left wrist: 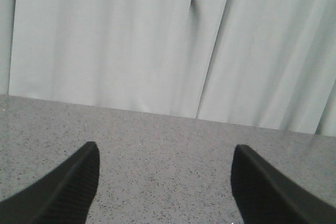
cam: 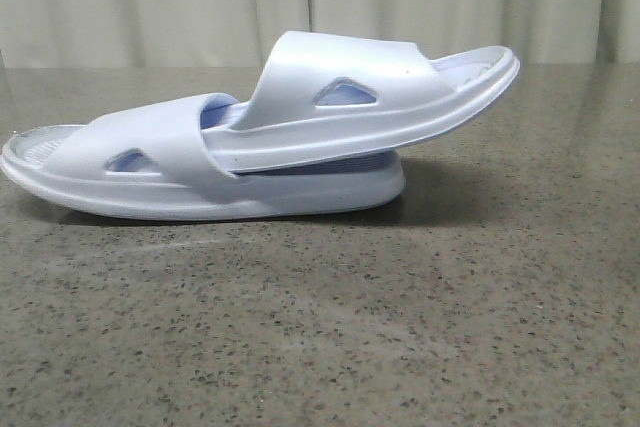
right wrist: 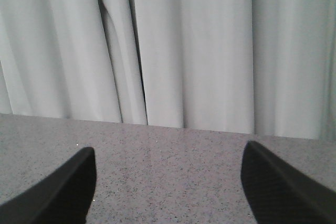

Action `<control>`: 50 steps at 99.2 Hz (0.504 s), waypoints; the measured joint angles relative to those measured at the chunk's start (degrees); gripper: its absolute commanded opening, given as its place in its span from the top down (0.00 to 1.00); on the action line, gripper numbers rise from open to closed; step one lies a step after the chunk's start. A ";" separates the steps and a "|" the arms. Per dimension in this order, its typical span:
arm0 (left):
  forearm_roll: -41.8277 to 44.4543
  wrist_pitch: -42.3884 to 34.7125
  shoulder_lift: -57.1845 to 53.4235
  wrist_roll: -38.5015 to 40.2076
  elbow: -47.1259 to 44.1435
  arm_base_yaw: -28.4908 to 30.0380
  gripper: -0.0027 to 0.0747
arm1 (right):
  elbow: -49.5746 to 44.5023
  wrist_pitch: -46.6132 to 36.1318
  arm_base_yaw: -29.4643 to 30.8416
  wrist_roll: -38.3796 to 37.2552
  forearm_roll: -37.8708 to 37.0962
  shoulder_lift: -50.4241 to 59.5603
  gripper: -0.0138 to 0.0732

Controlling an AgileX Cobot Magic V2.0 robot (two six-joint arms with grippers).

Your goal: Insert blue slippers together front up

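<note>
Slippers first, from the front view: the lower slipper (cam: 200, 172) lies flat on the speckled worktop (cam: 320, 347), and the upper slipper (cam: 385, 97) has one end pushed under the lower slipper's strap, its other end tilted up and overhanging past the lower slipper's end. So the blue slippers already look nested, and you can judge the insertion step as done or nearly so (neither arm shows in this view at all).

From the left wrist view, your left hand (left wrist: 163, 182) has its fingers (left wrist: 63, 192) spread wide apart with only bare worktop and pale curtain (left wrist: 157, 40) between them; no slipper is in sight.

From the right wrist view, the right hand (right wrist: 168, 184) is likewise spread apart and holds nothing, facing the same curtain.

Your next move, if any, calls for checking that the upper slipper sits far enough under the lower slipper's strap; if it needs more, bring one hand to steady the lower slipper while the other presses the raised end.
</note>
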State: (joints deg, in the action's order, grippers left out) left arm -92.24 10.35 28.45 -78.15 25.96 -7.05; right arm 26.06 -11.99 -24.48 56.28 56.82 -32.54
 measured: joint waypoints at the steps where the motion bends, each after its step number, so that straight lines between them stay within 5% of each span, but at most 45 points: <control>1: 0.17 -0.12 -0.37 0.00 -0.18 0.00 0.36 | -0.51 -0.10 0.00 0.10 0.00 0.77 0.27; 50: 5.64 -3.93 -20.60 0.00 -13.73 0.00 0.36 | -13.02 4.13 0.00 6.07 0.00 22.01 0.27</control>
State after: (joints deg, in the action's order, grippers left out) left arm -86.60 6.42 7.85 -78.15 12.23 -7.05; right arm 13.04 -7.86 -24.48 62.35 56.82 -10.53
